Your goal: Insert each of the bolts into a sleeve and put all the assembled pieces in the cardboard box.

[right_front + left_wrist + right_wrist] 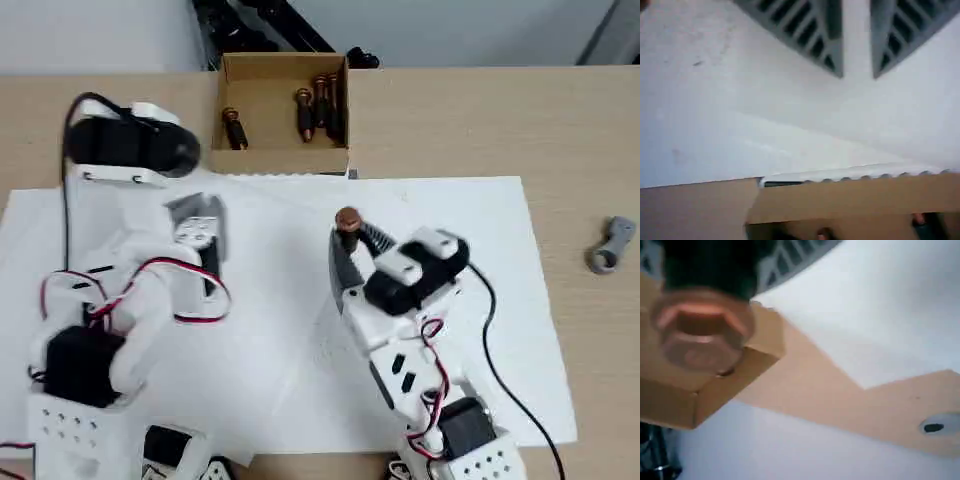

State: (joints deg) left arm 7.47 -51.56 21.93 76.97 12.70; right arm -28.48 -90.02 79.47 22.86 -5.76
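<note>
Several assembled pieces (318,108) already lie in the cardboard box (268,105), my right gripper (349,238) pinches one more copper-headed bolt (347,219) above the white paper (270,330) near the box, and my left gripper (203,228) hangs slightly spread and empty, so dropping this piece in seems all that remains.

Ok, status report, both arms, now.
Left gripper open, empty, over the paper. Right gripper shut on a bolt, short of the cardboard box. Several pieces inside. Nothing between bolt and box.
</note>
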